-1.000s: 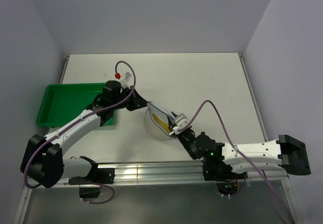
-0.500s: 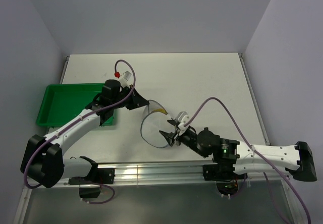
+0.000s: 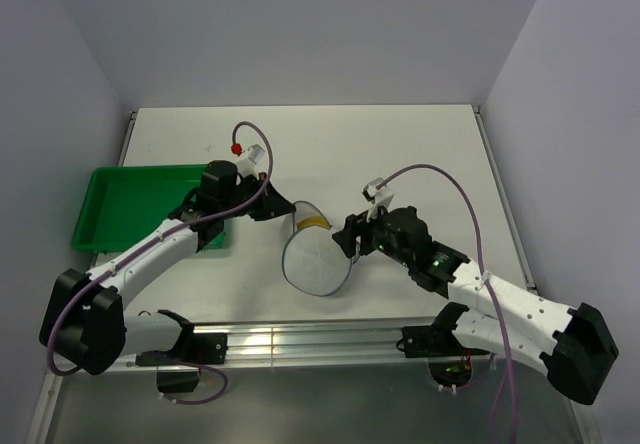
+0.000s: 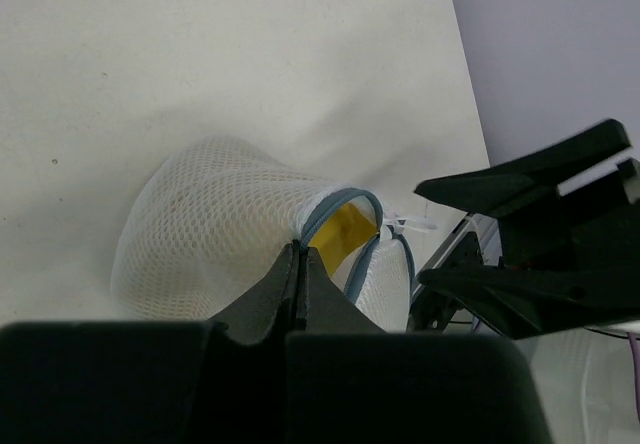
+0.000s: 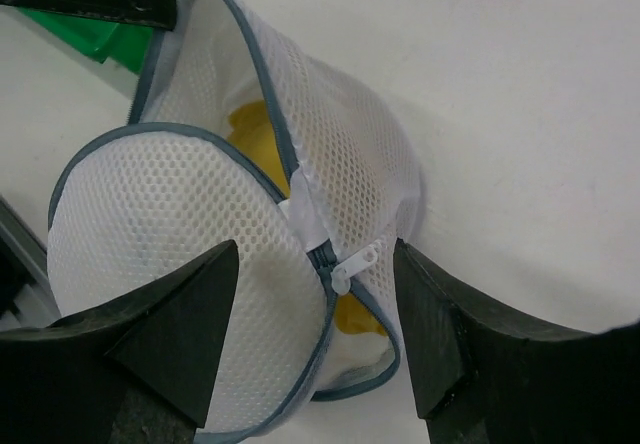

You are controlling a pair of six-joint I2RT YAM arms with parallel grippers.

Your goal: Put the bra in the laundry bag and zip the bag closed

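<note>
Since a second ago the right gripper (image 3: 349, 243) has swung down beside the round white mesh laundry bag (image 3: 315, 264). Its jaws stand wide apart and empty, the white zipper pull (image 5: 352, 264) between them. The left gripper (image 4: 298, 254) is clamped on the bag's blue rim; the mustard-yellow fabric bra (image 5: 250, 129) lies inside, just ahead of it

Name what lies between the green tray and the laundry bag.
The left tool lies there, reaching from beside the green tray and shut on the blue rim of the laundry bag. The top external view shows it.
</note>
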